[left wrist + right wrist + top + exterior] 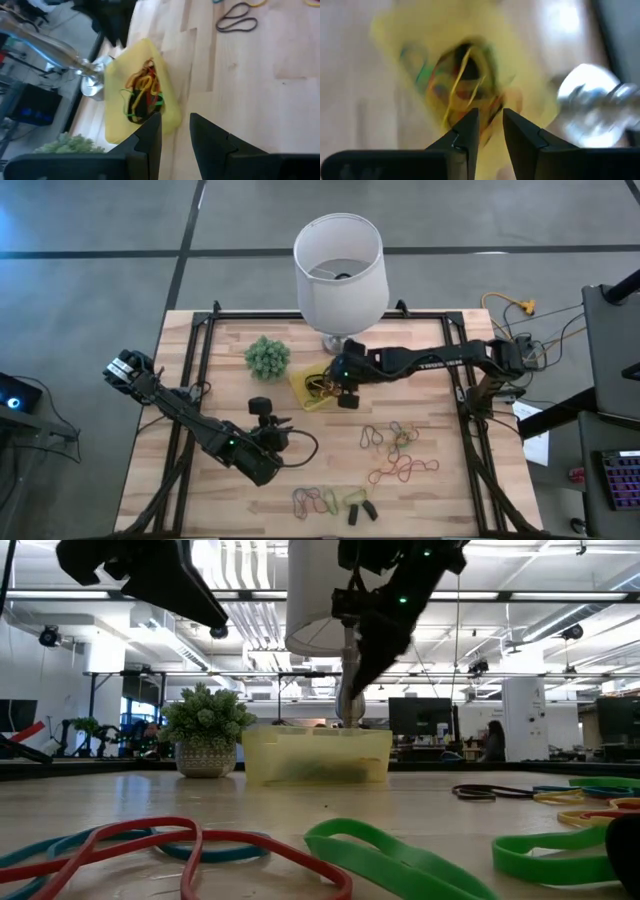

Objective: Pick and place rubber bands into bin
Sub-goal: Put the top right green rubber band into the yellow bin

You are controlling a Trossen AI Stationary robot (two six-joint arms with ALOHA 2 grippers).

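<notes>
The yellow bin [300, 385] sits on the table in front of the lamp and holds a tangle of rubber bands [142, 92] in yellow, red, green and black. My right gripper [490, 112] hangs open just above the bin, pointing steeply down at the pile [462, 80]; nothing shows between its fingers. In the high view it [347, 398] is over the bin's right side. My left gripper [262, 408] stands open to the bin's near left, facing it [175, 116], with nothing in it. More rubber bands [395, 442] lie loose on the table at the near right.
A white lamp [340, 270] stands at the far middle, its metal foot [92, 85] right beside the bin. A fuzzy green plant [268, 357] stands left of the bin. Further bands [318, 500] and small dark stubby pieces [362, 510] lie near the front edge.
</notes>
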